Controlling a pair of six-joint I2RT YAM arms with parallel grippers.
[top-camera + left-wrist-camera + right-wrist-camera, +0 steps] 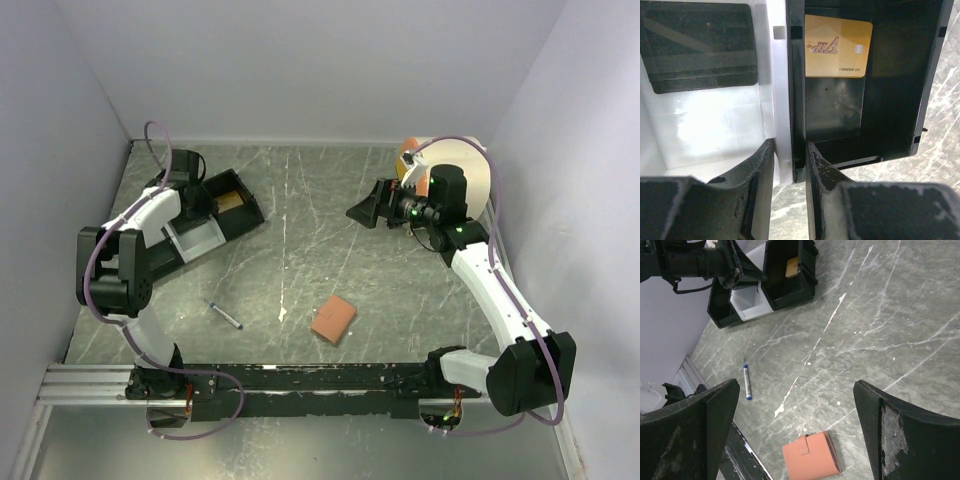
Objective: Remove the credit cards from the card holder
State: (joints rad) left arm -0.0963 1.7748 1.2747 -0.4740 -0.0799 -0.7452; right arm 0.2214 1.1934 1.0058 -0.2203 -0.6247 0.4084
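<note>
The tray sits at the tabletop's far-left corner, evidently as the drop spot. A dark grey card lies in its white bay and a gold card in the black one. The left gripper hangs over the divider, a narrow slit apart and gripping it. The right gripper, toward the far-right corner, is spread wide and empty, looking down on the card holder. That lies folded shut by the middle of the near edge, touched by neither gripper, with a pen to its left
</note>
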